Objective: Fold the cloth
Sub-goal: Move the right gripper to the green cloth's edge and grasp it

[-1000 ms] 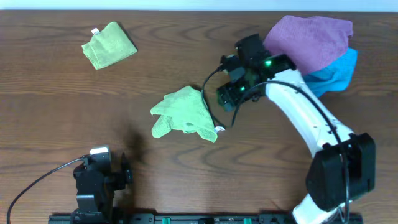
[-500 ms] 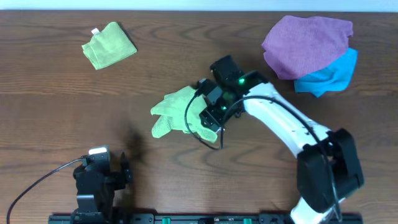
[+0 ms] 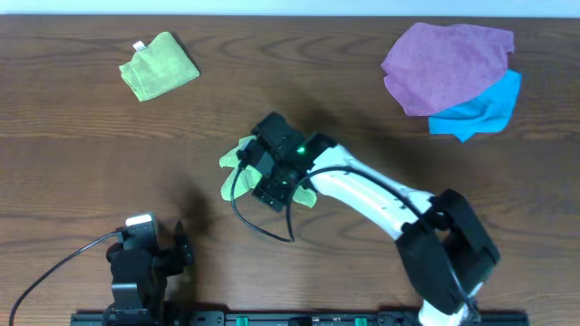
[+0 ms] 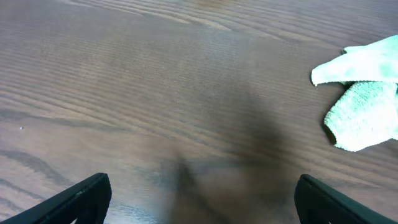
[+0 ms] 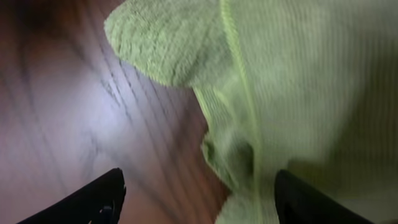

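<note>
You have, under the right gripper (image 5: 199,177): the cloth (image 5: 311,81), lime microfibre, short nubby pile, matt, with a stitched hem.
Beside it, below the fingers (image 5: 93,199), which look like matt black plastic: table (image 5: 56,93), dark wood grain, smooth, faint sheen.
Behind the gripper: arm shell (image 3: 362,186), glossy white plastic.

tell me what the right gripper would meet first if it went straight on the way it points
Most likely the crumpled lime-green cloth: it lies just ahead of the open right gripper, with bare table to one side. Depth is hard to judge.
</note>
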Available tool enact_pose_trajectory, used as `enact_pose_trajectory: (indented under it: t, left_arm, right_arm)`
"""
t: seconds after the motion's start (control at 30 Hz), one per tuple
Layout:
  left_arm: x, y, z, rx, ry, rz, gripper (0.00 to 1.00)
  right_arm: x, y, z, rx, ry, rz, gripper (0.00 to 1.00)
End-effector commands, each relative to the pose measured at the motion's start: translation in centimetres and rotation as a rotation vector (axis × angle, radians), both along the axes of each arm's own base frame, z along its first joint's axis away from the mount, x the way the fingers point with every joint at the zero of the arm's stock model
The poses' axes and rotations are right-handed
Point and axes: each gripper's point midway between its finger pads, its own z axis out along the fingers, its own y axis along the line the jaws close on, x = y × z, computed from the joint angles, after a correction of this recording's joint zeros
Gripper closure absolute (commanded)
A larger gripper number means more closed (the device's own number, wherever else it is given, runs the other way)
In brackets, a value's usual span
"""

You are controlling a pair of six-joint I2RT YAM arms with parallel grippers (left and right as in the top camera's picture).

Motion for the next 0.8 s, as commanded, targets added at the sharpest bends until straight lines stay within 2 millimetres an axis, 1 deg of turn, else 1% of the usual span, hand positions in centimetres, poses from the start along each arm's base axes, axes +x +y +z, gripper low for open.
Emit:
enact_pose_trajectory:
  t: [0.0,0.07,0.2,0.43,0.57,0.67,0.77]
  left_arm:
    - [0.0,-0.3,0.0,-0.018,-0.005,-0.009,0.05]
    - [0.0,-0.6,-0.1,-0.027,0.0,-0.022,0.05]
    - [0.0,-0.7,-0.2,-0.032,0.001,-0.029,0.05]
    - [0.0,-0.7,-0.2,-0.032,0.003,-0.029,0.05]
    - [-0.1,-0.7,-0.3,-0.032,0.006,-0.029,0.05]
    - [-0.2,-0.7,-0.5,-0.032,0.015,-0.029,0.05]
    - [-0.4,-0.7,-0.7,-0.032,0.027,-0.028,0.05]
  right_arm:
    - [1.3,-0.2,-0.9,-0.035,-0.051,-0.046,0.24]
    - [2.4,0.0,-1.2,-0.041,-0.095,-0.059,0.24]
    - [3.7,0.1,-1.8,-0.055,-0.147,-0.078,0.26]
    - [4.8,1.4,-2.6,-0.021,-0.188,-0.079,0.3]
    - [5.7,1.7,-2.9,-0.031,-0.238,-0.102,0.33]
    - [5.8,2.0,-2.7,-0.019,-0.248,-0.108,0.41]
    - [6.0,2.2,-2.6,-0.01,-0.254,-0.117,0.51]
